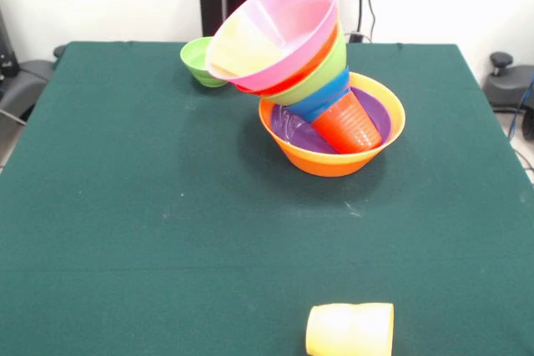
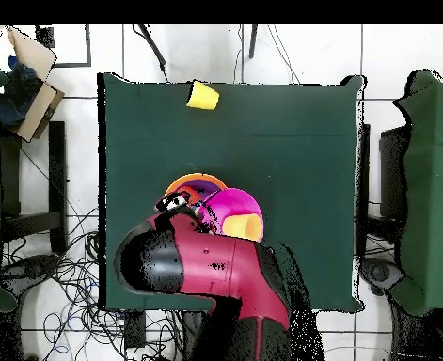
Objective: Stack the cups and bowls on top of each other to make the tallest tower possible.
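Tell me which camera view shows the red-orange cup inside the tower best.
The front view: the red-orange cup shows clearly, tilted in the large orange bowl beneath the leaning bowls. In the overhead view the arm hides part of it.

Glossy crimson arm (image 2: 227,273), bulky black rounded joint (image 2: 151,265), white-marked black head

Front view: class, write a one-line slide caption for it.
Leaning tower of nested bowls in a large orange bowl; small green bowl behind, yellow cup lying apart.
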Robot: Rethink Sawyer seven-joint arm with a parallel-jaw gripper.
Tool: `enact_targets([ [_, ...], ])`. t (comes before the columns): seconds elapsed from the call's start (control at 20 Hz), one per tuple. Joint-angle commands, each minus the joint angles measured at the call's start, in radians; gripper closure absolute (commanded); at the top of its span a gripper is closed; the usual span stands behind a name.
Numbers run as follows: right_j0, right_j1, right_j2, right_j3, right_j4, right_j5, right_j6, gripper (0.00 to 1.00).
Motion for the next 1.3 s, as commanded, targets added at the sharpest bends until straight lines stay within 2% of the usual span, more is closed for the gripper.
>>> enact_targets([
  [0.05, -0.111, -0.062, 0.144, -0.051, 0.007, 0.265, -0.233, 0.00],
  [0.2, -0.155, -0.076, 0.173, -0.120, 0.002, 0.352, -0.261, 0.00],
  [0.5, -0.254, -0.019, 0.267, -0.124, 0.005, 0.273, -0.276, 0.00],
  [0.7, -0.289, -0.016, 0.299, -0.141, -0.011, 0.292, -0.269, 0.00],
  [1.05, -0.264, 0.025, 0.307, -0.236, -0.059, 0.350, -0.168, 0.00],
  [1.3, -0.259, 0.046, 0.315, -0.265, -0.068, 0.348, -0.164, 0.00],
])
